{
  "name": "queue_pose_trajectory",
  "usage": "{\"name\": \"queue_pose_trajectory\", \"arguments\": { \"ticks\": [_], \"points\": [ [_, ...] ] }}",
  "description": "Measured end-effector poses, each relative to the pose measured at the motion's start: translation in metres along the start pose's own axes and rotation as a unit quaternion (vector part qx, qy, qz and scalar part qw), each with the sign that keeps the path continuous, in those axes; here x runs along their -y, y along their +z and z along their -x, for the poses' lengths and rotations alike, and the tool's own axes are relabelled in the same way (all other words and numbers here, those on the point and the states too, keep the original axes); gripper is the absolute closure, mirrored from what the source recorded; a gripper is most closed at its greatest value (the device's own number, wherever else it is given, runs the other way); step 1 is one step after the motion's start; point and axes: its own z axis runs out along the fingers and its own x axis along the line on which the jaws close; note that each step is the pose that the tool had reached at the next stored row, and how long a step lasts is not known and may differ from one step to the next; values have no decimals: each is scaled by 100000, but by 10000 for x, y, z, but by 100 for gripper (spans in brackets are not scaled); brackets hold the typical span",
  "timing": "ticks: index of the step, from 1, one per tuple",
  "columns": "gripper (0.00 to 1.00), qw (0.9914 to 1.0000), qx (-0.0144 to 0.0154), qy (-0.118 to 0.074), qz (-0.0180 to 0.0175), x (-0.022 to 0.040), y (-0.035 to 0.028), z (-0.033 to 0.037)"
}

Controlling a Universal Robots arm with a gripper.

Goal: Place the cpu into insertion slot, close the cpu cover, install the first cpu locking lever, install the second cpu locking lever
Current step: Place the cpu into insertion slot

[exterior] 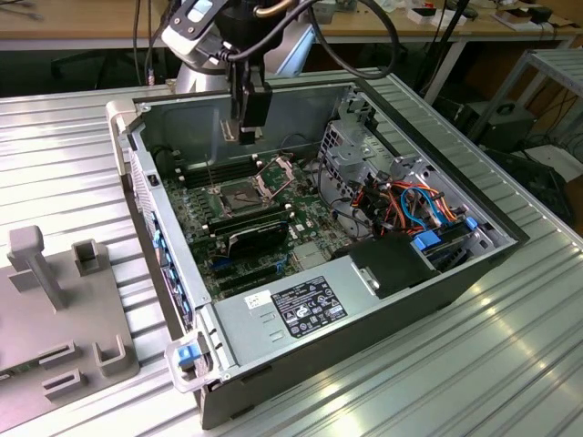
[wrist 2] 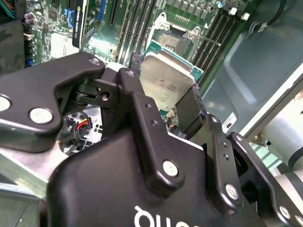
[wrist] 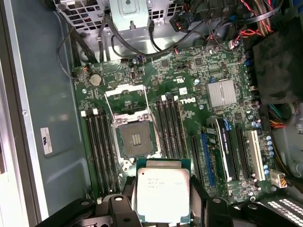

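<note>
Grey ribbed table [exterior: 474, 364] beneath computer case [exterior: 301, 105], wooden desks [exterior: 82, 23] behind (cpu [wrist: 162, 196] between jaws)

We see a ribbed metal table [exterior: 455, 373] carrying an open computer case [exterior: 364, 350] and, just beside it at the exterior view's left, a grey fixture [exterior: 55, 319].

I can't see one edge of the cpu [wrist: 162, 191], which runs past the first wrist view's border, and the fingers [wrist: 198, 203] overlap its sides. In the second wrist view it hides part of the insertion slot [wrist 2: 171, 40].
</note>
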Motion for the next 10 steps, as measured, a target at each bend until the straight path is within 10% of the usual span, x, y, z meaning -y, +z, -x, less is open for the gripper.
{"name": "queue_pose_trajectory", "arguments": {
  "ticks": [6, 10],
  "points": [
    [45, 99852, -246, -5431, 130, -4, 21, -2],
    [45, 99835, -264, -5731, 141, -24, 30, -6]
  ]
}}
